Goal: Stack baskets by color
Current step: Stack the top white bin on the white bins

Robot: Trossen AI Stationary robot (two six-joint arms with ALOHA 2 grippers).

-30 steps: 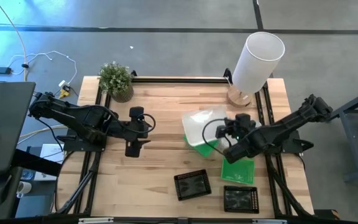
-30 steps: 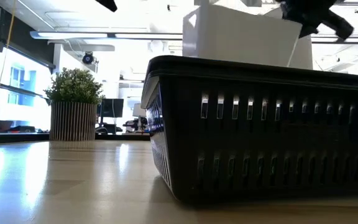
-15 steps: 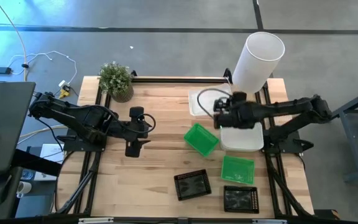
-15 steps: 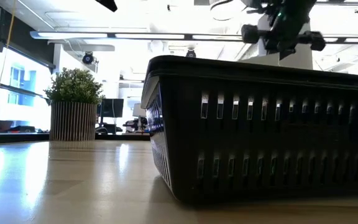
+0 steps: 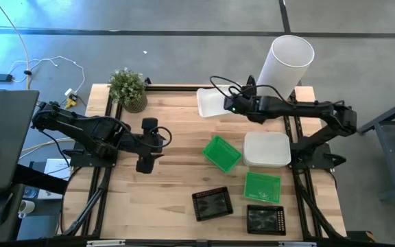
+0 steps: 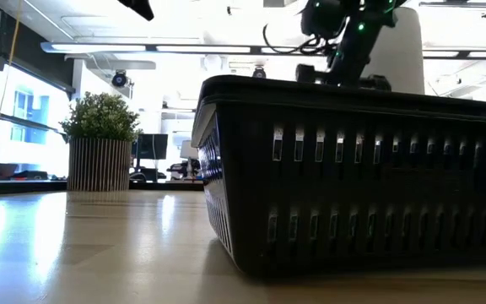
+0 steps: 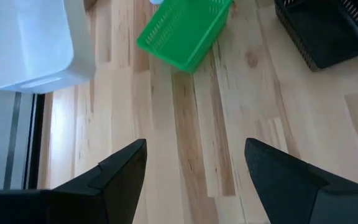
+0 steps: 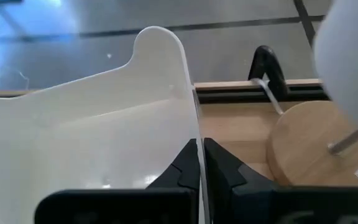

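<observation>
My right gripper [image 5: 233,104] is shut on a white basket [image 5: 211,103] over the table's far edge, left of the tall white cylinder [image 5: 285,65]. A second white basket [image 5: 267,149] rests flat on the table at the right. One green basket [image 5: 222,152] lies turned askew at mid-table, and another [image 5: 262,186] sits nearer. Two black baskets [image 5: 212,203] [image 5: 265,219] stand by the near edge. My left gripper [image 5: 145,161] hangs open over bare wood at the left, holding nothing. My right gripper pinches the white basket's side wall at its rim [image 8: 191,124], one finger inside the basket and one outside. The fingers come from the table's right side, slanting down. The basket sticks out to the left of the fingers; whether it is clear of the table I cannot tell.
A small potted plant [image 5: 127,88] stands at the far left corner. The cylinder's round wooden foot [image 8: 316,143] is close beside the held basket. The nearest black basket [image 6: 353,177] fills the low view. Bare wood lies between the plant and the green baskets.
My right gripper, still shut on the white basket, has swung from above the green baskets toward the table's far edge and a little left. The basket went with it, uncovering the askew green basket and the second white basket.
</observation>
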